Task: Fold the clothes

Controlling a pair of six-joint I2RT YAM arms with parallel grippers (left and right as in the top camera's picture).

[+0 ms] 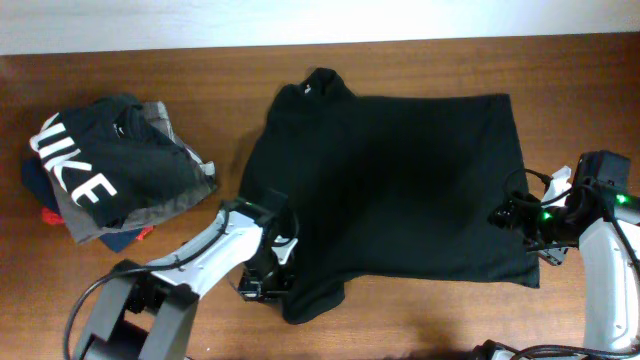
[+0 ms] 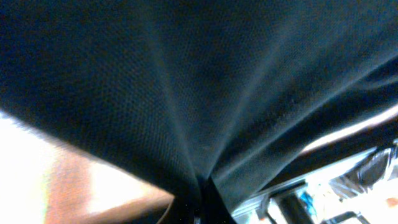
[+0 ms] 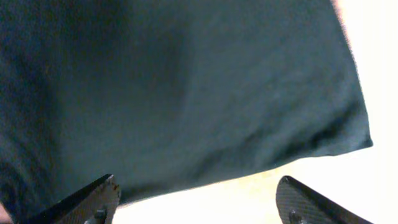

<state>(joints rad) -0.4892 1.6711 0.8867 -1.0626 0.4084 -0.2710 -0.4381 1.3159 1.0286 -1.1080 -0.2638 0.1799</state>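
Observation:
The black T-shirt lies spread flat across the middle of the table, with its collar at the back left. My left gripper is at the shirt's front left edge, by a bunched sleeve. In the left wrist view the black fabric fills the frame and gathers into a pinch at my jaws, which are shut on it. My right gripper is at the shirt's right edge. In the right wrist view its fingers are wide open over bare table, just short of the shirt's hem.
A pile of folded clothes sits at the far left, topped by a black garment with white NIKE letters over a grey garment. The wooden table shows in front of the shirt. A white wall runs along the back edge.

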